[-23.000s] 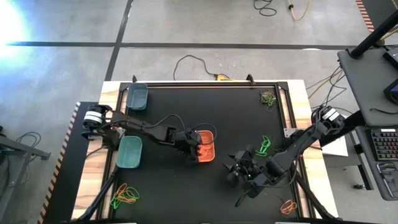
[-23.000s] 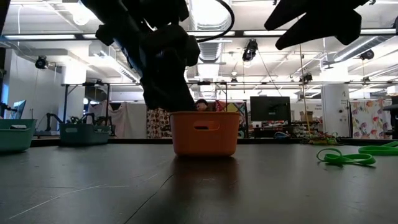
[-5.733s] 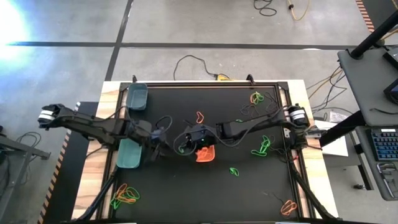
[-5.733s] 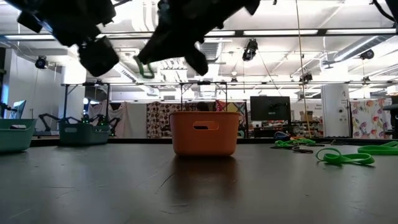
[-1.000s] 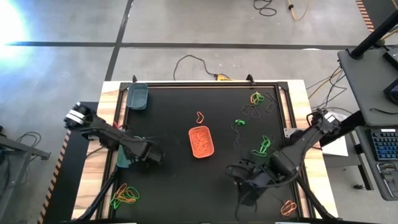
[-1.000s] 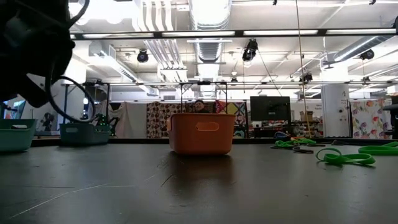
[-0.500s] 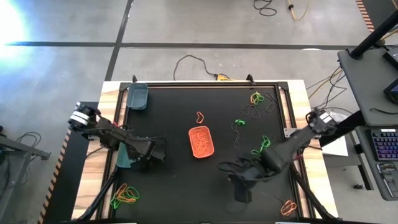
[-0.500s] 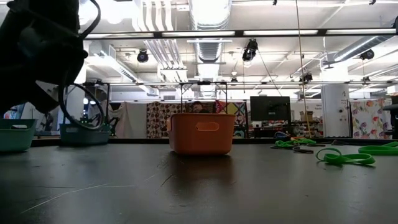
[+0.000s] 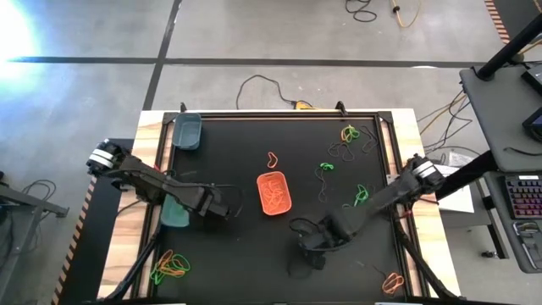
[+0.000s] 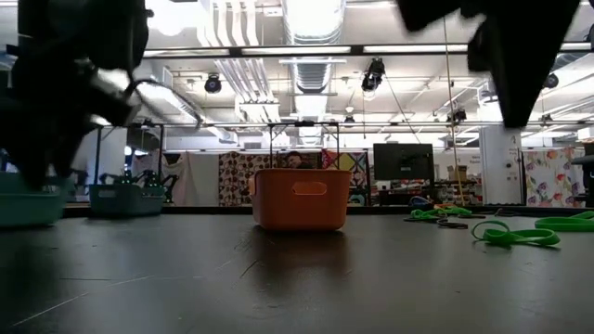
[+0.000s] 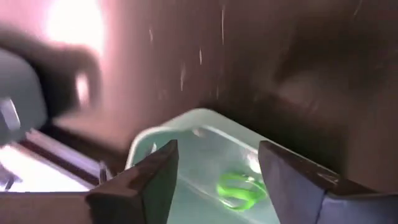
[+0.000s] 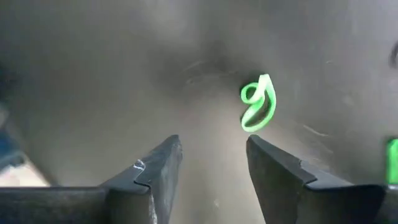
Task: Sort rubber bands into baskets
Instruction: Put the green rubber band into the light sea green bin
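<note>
Three baskets sat on the dark table, and from where I stood the sorting looked well begun but far from finished. The orange basket [image 9: 273,193] in the middle held a tangle of orange bands, and the light teal basket [image 11: 205,162] at the left edge had one green band [image 11: 239,188] lying in it; the dark teal basket [image 9: 187,131] at the far left corner showed nothing I could make out. Plenty remained loose: a mixed cluster of rubber bands [image 9: 349,141] near the far right corner, green ones [image 9: 359,196] by the right edge, a lone orange loop [image 9: 272,158] beyond the orange basket, and piles on the mat at the near left [image 9: 170,265] and near right [image 9: 392,281]. The left gripper [image 9: 222,204] hovered between the light teal and orange baskets, fingers spread and empty. The right gripper [image 9: 305,240] hung over the bare mat nearer the front, jaws apart with nothing between them, a curled green band [image 12: 259,104] lying just ahead of it, likely its next pick.
</note>
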Controlling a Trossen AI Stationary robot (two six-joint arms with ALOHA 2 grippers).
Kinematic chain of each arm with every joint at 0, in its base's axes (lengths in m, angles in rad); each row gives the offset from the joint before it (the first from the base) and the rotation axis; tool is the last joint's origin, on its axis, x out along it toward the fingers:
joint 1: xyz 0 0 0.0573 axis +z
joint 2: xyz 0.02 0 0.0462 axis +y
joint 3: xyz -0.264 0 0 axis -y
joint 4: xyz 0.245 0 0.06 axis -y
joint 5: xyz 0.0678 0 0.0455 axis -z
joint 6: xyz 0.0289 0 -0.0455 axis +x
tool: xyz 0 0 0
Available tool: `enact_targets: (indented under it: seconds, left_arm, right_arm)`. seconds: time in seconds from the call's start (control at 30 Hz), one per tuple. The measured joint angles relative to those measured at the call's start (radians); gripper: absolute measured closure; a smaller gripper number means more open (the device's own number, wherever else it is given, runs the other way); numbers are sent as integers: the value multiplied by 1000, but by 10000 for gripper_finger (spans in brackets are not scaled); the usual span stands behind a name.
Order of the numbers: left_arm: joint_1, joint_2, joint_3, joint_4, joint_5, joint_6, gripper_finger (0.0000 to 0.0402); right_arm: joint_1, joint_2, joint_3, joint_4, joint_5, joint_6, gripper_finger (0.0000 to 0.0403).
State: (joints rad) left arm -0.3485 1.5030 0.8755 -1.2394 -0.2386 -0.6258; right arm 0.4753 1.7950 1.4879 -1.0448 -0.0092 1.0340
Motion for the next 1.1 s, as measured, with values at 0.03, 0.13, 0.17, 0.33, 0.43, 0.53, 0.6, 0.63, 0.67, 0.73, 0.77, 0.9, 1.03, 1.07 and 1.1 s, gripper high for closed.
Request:
enact_targets:
  seconds: [0.03,0.13,0.17,0.33,0.43,0.53,0.6,0.63,0.67,0.73,0.77,0.9,1.03,1.07,1.1]
  left_arm:
    - [0,-21,-3,25,-11,0,187]
    - [0,-89,-23,80,-14,-19,171]
    - [-1,-111,-27,85,-14,-26,166]
    - [-2,-208,-34,28,-7,-45,149]
    - [-2,-256,-34,-34,-1,-57,147]
    - [-7,-315,-35,-53,-1,-88,147]
    - [-11,-353,-35,-51,5,-124,147]
    - [-11,-371,-35,-55,14,-153,147]
    - [-11,-387,-35,-64,24,-201,147]
    - [-8,-408,-35,-107,74,-324,147]
    - [-8,-417,-36,-130,109,-372,147]
    - [-44,-435,-47,-137,215,-482,147]
    - [-57,-431,-66,-129,255,-524,148]
    - [-57,-431,-68,-121,287,-531,149]
    - [-58,-433,-68,-104,311,-540,152]
  right_arm:
    - [-10,13,-13,18,-5,23,236]
    - [-60,55,-37,0,-44,139,251]
    - [-79,70,-42,1,-75,178,256]
    - [-134,153,-43,9,-183,214,279]
    - [-136,201,-43,15,-191,211,292]
    - [-136,223,-39,14,-184,206,310]
    - [-136,232,-37,13,-174,197,327]
    - [-135,232,-37,12,-162,187,337]
    - [-135,232,-38,10,-149,179,349]
    - [-133,219,-41,6,-129,166,377]
    - [-133,209,-42,5,-123,153,385]
    - [-129,112,-45,8,-99,95,392]
    - [-129,-1,-43,97,-113,-20,394]
    - [-129,-21,-43,132,-114,-53,394]
    - [-129,-40,-43,173,-115,-91,394]
